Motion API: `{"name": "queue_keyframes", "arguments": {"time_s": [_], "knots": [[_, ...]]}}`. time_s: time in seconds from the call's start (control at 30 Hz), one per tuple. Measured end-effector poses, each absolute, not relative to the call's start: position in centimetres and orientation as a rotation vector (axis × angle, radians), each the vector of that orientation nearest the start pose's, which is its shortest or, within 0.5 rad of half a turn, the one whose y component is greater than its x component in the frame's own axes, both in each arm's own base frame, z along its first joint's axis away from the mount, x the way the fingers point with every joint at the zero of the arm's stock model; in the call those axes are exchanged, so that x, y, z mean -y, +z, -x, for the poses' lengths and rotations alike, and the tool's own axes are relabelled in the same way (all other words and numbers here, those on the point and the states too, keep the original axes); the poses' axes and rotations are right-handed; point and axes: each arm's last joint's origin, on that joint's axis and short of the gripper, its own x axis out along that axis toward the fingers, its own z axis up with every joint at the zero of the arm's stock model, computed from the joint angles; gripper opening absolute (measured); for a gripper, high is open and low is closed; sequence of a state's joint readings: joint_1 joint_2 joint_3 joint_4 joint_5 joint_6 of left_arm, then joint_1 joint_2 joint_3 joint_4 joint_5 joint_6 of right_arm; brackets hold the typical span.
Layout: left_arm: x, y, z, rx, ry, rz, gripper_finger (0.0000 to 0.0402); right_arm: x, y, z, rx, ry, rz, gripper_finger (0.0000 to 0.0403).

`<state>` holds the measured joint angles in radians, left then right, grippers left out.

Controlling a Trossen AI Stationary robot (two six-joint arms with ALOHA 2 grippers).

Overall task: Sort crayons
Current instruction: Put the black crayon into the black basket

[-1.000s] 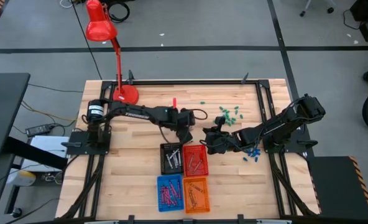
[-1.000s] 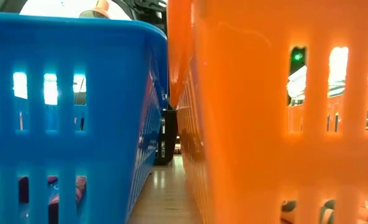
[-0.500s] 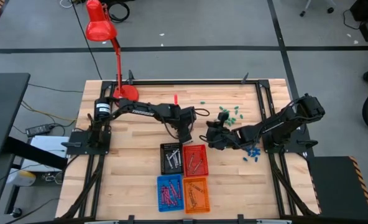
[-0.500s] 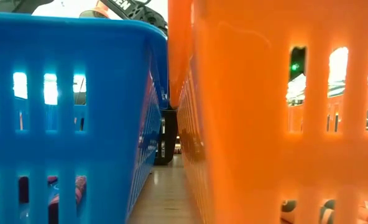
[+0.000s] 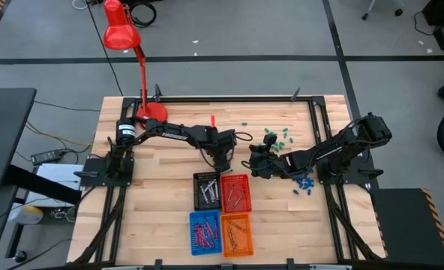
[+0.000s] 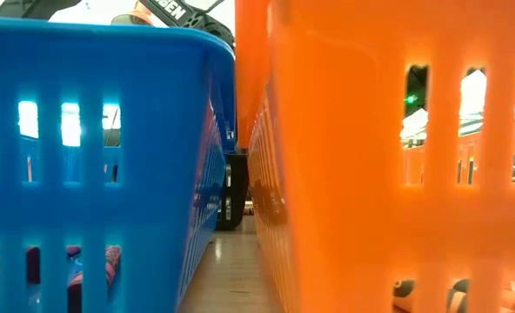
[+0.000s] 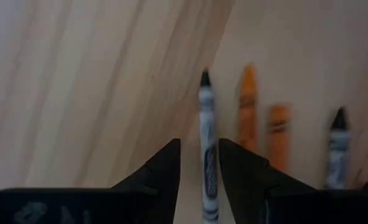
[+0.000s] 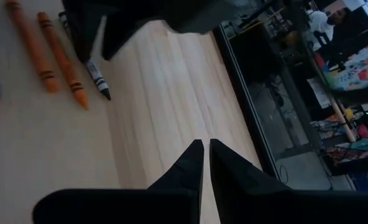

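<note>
My left gripper (image 5: 220,156) hangs just beyond the baskets, fingers pointing steeply down and open. They stand on either side of a grey crayon with a black tip (image 7: 207,155) that lies flat on the wood; I see a gap on each side. Beside it lie two orange crayons (image 7: 247,106) and another grey crayon (image 7: 337,149). My right gripper (image 5: 253,161) is shut and holds nothing, close to the right of the left one. Its wrist view shows the left fingers (image 8: 103,31) over the grey crayon (image 8: 99,78), next to the orange crayons (image 8: 63,59).
Four baskets sit near the front: black (image 5: 207,190), red (image 5: 235,192), blue (image 5: 204,232) and orange (image 5: 236,234), with crayons in them. Green pieces (image 5: 277,137) and blue pieces (image 5: 304,184) lie to the right. A red lamp (image 5: 124,34) stands at the far left.
My left gripper has come down toward the table, shifted a little toward the far edge and rolled slightly. My right gripper has moved a little toward the far edge. Neither gripper's opening has changed.
</note>
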<state>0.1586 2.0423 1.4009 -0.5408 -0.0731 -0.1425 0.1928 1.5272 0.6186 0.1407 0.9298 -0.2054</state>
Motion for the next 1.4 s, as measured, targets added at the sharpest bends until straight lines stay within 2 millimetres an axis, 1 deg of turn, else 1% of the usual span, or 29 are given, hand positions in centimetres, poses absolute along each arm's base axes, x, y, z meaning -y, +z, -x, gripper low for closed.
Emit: {"name": "queue_keyframes", "arguments": {"time_s": [0.07, 0.13, 0.37, 0.47, 0.63, 0.73, 0.83, 0.93, 1.1, 1.2, 1.3, 1.4], "knots": [[-6.7, 14.8, -40.1, -1.193, 0.290, 0.178, 0.0120, -2.9, 15.2, -26.7, -0.739, -0.629, 0.605, 0.0034], [-6.8, 14.4, -40.4, -1.185, 0.291, 0.179, 0.0120, -2.9, 15.2, -26.7, -0.739, -0.626, 0.604, 0.0034], [-7.1, 14.2, -40.2, -1.205, 0.305, 0.200, 0.0116, -2.9, 15.2, -26.7, -0.739, -0.625, 0.605, 0.0034], [-7.4, 14.2, -40.0, -1.216, 0.314, 0.216, 0.0097, -2.9, 15.2, -26.7, -0.738, -0.624, 0.608, 0.0034], [-7.6, 14.1, -39.9, -1.231, 0.321, 0.234, 0.0042, -2.9, 15.2, -26.7, -0.739, -0.624, 0.608, 0.0034], [-7.7, 14.1, -39.7, -1.240, 0.337, 0.260, 0.0017, -2.9, 15.2, -26.7, -0.738, -0.624, 0.608, 0.0034], [-7.8, 14.1, -39.5, -1.257, 0.356, 0.283, 0.0014, -2.9, 15.2, -26.7, -0.739, -0.624, 0.608, 0.0034], [-7.8, 14.2, -39.4, -1.252, 0.372, 0.302, 0.0022, -2.9, 15.2, -26.7, -0.739, -0.623, 0.609, 0.0034], [-7.1, 15.1, -39.0, -1.249, 0.418, 0.318, 0.0029, -2.9, 15.2, -26.7, -0.738, -0.623, 0.609, 0.0034], [-6.4, 16.6, -38.9, -1.196, 0.464, 0.332, 0.0030, -2.9, 15.2, -26.7, -0.739, -0.623, 0.609, 0.0034], [-5.3, 17.8, -38.8, -1.151, 0.517, 0.335, 0.0030, -2.9, 15.2, -26.7, -0.741, -0.623, 0.610, 0.0034], [-3.8, 19.0, -38.5, -1.110, 0.583, 0.341, 0.0031, -2.9, 15.2, -26.7, -0.741, -0.623, 0.611, 0.0034]]}}
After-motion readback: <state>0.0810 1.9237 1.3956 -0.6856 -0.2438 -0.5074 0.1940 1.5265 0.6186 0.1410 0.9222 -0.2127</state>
